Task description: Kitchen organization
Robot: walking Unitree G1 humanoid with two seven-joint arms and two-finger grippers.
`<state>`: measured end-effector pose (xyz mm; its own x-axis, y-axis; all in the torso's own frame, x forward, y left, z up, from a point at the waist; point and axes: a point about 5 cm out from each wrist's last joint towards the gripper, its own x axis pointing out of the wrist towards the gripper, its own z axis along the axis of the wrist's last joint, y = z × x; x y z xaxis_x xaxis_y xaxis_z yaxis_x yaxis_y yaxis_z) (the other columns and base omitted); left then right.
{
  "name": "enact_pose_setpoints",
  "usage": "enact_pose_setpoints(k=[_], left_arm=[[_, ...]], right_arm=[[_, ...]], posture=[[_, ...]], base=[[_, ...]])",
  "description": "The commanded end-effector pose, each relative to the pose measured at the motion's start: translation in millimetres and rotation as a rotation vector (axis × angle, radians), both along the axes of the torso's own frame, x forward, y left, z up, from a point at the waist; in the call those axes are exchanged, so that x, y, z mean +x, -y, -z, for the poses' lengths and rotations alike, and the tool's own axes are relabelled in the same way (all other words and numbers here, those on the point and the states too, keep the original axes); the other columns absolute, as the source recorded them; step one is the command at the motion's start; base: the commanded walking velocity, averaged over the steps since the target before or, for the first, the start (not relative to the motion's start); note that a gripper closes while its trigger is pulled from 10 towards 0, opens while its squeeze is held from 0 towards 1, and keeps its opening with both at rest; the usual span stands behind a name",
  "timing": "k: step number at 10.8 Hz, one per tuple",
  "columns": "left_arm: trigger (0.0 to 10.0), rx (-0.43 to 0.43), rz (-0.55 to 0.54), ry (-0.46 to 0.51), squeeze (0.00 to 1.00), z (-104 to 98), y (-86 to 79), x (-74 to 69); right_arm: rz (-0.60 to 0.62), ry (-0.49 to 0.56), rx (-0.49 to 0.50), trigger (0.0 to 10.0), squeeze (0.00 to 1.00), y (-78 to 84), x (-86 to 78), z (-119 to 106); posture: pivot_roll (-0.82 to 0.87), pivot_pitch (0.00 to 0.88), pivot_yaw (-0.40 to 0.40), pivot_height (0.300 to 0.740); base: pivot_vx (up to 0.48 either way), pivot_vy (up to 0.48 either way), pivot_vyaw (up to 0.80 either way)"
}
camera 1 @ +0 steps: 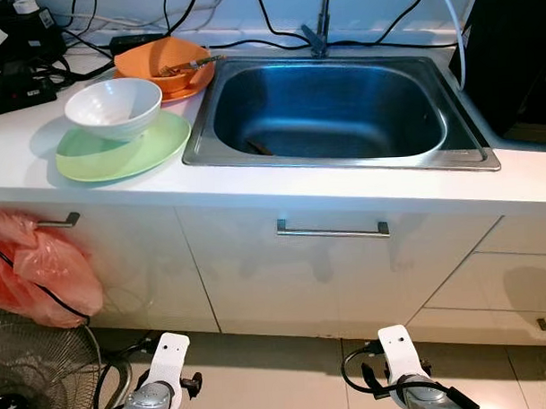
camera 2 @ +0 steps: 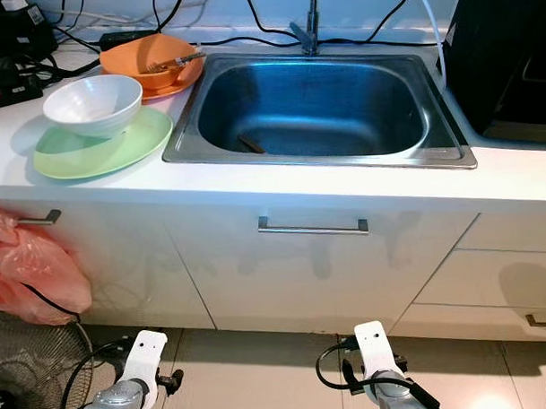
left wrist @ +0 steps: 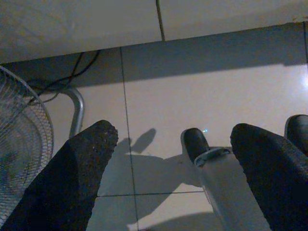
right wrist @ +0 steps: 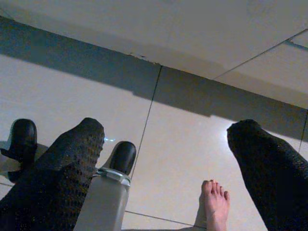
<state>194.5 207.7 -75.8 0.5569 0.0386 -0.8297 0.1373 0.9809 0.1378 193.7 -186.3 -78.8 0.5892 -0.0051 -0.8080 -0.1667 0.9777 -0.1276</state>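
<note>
Nearest: both arms hanging low over tiled floor (camera 1: pixel 288 383), idle. Left gripper (left wrist: pixel 168 159) w/ fingers spread wide, nothing between, pointing at floor just short of the cabinet base. Right gripper (right wrist: pixel 166 159) likewise spread apart, empty, above the tiles; a person's bare foot (right wrist: pixel 215 202) on floor beneath it. Robot's own feet, black-tipped, seen past the fingers in both wrist views.

Lower left: wire fan guard (camera 1: pixel 32 370) w/ black cable trailing, and a pink plastic bag (camera 1: pixel 37 267) hung off a cabinet handle (camera 1: pixel 58 221).

Next: white cabinet fronts, a long metal drawer handle (camera 1: pixel 332 229) centred below the sink; more drawers to the right.

On white counter (camera 1: pixel 254 183), left of sink: pale green plate (camera 1: pixel 118 147) w/ white bowl (camera 1: pixel 113 107) sitting upright on it. Just behind, touching or nearly so, an orange bowl (camera 1: pixel 160 65) on an orange plate, w/ a utensil (camera 1: pixel 189 66) lying across it, handle toward the sink.

Steel sink (camera 1: pixel 337 112) set in counter, basin mostly bare, one thin dark item (camera 1: pixel 258 148) at bottom near front-left corner, too small to ID.

Furthest: tap (camera 1: pixel 319 28) at back rim, black cables along the wall, power strip and plugs (camera 1: pixel 17 79) at far left, dark appliance (camera 1: pixel 510 53) at far right.
</note>
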Motion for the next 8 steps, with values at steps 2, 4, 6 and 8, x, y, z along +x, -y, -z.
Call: enact_pose_setpoints(k=[2, 4, 6, 8], left_arm=[[10.0, -0.008, -0.002, -0.014, 0.00, 1.7, 0.5, -3.0], [10.0, -0.007, -0.003, -0.011, 0.00, 1.8, 0.7, -3.2], [10.0, -0.008, -0.005, -0.011, 0.00, 1.9, 0.9, -3.3], [10.0, -0.009, -0.006, -0.011, 0.00, 1.9, 1.1, -3.2]], right_arm=[[-0.009, -0.015, -0.002, 10.0, 0.00, -0.2, -1.7, 1.1], [-0.012, -0.015, -0.003, 10.0, 0.00, -0.1, -1.7, 1.1], [-0.015, -0.015, -0.005, 10.0, 0.00, 0.0, -1.4, 0.9], [-0.017, -0.015, -0.006, 10.0, 0.00, 0.1, -1.1, 0.7]], posture=[[0.10, 0.026, 0.008, 0.740], [0.10, 0.027, 0.008, 0.740], [0.10, 0.027, 0.005, 0.740], [0.10, 0.028, 0.006, 0.740]], base=[[0.000, 0.000, 0.00], [0.000, 0.000, 0.00], [0.000, 0.000, 0.00], [0.000, 0.000, 0.00]])
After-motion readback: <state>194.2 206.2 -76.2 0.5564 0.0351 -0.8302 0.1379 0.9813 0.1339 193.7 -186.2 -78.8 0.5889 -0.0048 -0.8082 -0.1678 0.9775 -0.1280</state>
